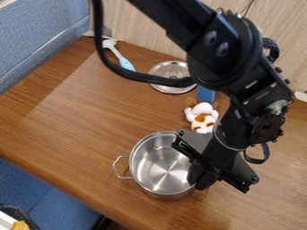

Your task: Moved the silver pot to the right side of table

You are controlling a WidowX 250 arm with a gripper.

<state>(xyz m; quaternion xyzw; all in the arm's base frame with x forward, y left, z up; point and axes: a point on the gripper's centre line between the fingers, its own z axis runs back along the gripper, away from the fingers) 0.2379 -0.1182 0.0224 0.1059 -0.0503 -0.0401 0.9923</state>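
Note:
The silver pot [162, 166] stands upright on the wooden table [78, 130], close to the front edge. Its inside looks bare, and a wire handle sticks out at its left. My black gripper [214, 162] hangs low over the pot's right side, covering part of the right rim. What lies beneath the gripper there, including any handle on that side, is hidden.
Behind the pot lies a white and brown plush toy [203, 117], with a blue object [205, 94] beyond it. A round metal lid [170, 72] and a light blue and white brush [124, 62] lie farther back. A wall borders the table's rear.

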